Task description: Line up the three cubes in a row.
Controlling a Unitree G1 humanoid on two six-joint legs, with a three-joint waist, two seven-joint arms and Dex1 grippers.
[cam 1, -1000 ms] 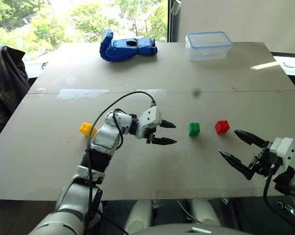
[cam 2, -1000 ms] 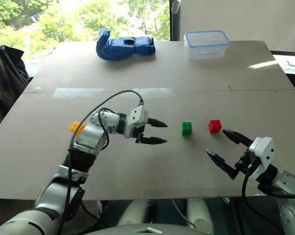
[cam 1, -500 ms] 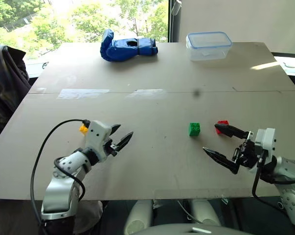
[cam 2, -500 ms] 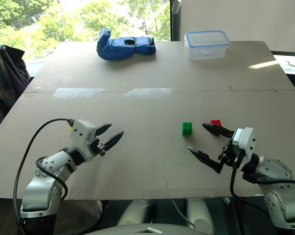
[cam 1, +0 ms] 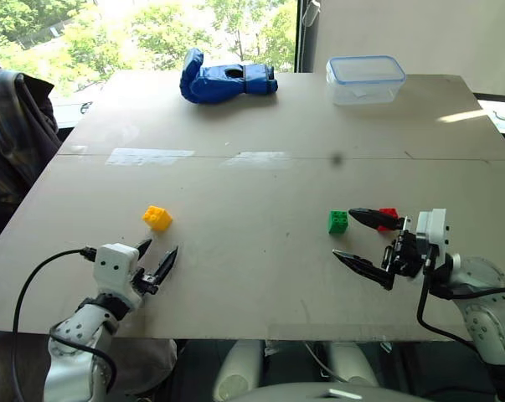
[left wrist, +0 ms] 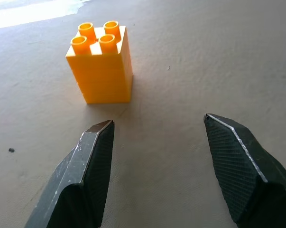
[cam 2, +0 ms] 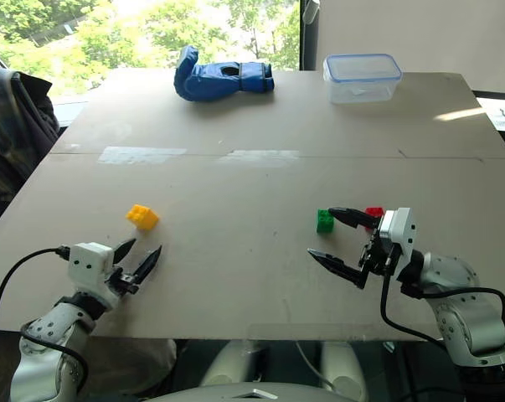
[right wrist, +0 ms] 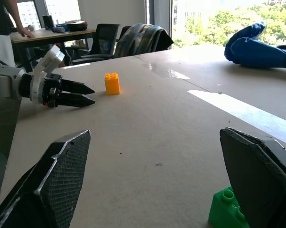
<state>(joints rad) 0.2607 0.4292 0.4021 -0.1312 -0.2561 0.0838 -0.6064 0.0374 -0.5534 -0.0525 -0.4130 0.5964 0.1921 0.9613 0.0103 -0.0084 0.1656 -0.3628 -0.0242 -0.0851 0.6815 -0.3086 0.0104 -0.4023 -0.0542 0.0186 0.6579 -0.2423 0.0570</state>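
Near the worktop's front left corner, I keep my left gripper (cam 1: 156, 262) open, pointing at the small yellow studded plastic brick (cam 1: 157, 218). Green brick (cam 1: 337, 221) and red brick (cam 1: 389, 214) sit toward the right edge, beside my wide-open right gripper (cam 1: 363, 240). I should centre the yellow brick between the fingers before closing.

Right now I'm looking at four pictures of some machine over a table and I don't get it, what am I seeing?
It is a two-armed robot. Two pictures come from cameras on its head, two from cameras on its wrists. On the table lie a yellow brick, a green brick and a red brick, with a blue glove and a clear lidded box at the far edge. The left gripper is open near the yellow brick; the right gripper is open by the green one. Neither holds anything.
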